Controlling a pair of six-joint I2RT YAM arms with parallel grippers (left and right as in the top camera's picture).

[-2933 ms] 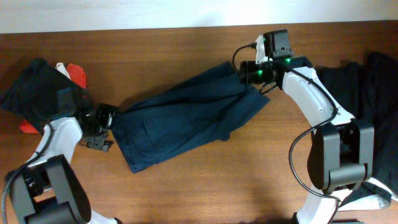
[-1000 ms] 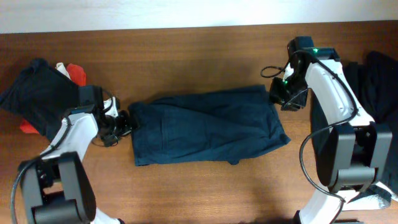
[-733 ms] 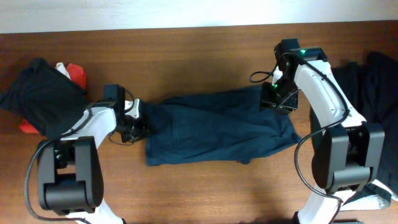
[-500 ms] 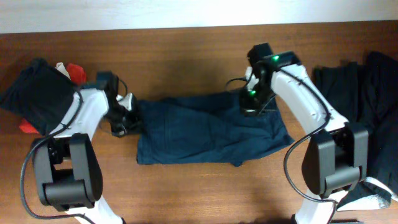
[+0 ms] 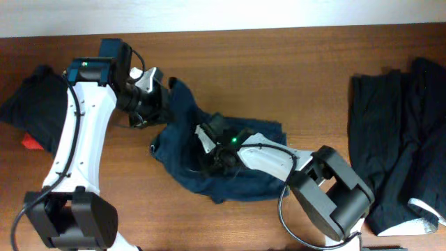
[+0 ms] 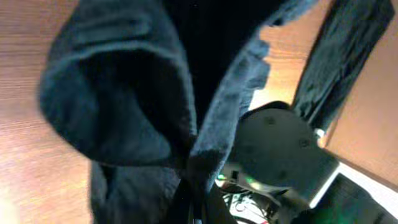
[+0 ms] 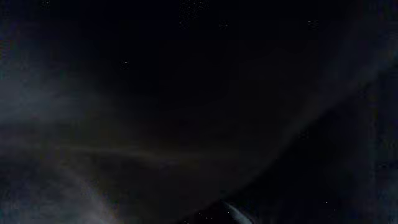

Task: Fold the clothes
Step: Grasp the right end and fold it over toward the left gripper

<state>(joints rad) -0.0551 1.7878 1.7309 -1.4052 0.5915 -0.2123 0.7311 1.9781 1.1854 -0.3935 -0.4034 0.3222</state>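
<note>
- Pinches a lifted edge of the navy garment [image 5: 237, 183] with the left hand [image 5: 162, 97], clenched on the cloth, upper left of centre.
- Buries the right hand [image 5: 214, 148] in the bunched cloth at mid-frame; cannot tell whether spread or clenched there.
- Shows only near-black fabric through the right wrist camera, fingers not made out.
- Fills the left wrist view with hanging navy folds, the fingers showing at bottom centre.
- At the right edge, black garments [image 5: 394, 139], cut off at lower right; at far left, a dark pile [image 5: 31, 115] with a red scrap [image 5: 29, 143].
- Underneath, a brown wooden tabletop [image 5: 293, 77]; along the top edge, a pale wall strip [image 5: 223, 14].
</note>
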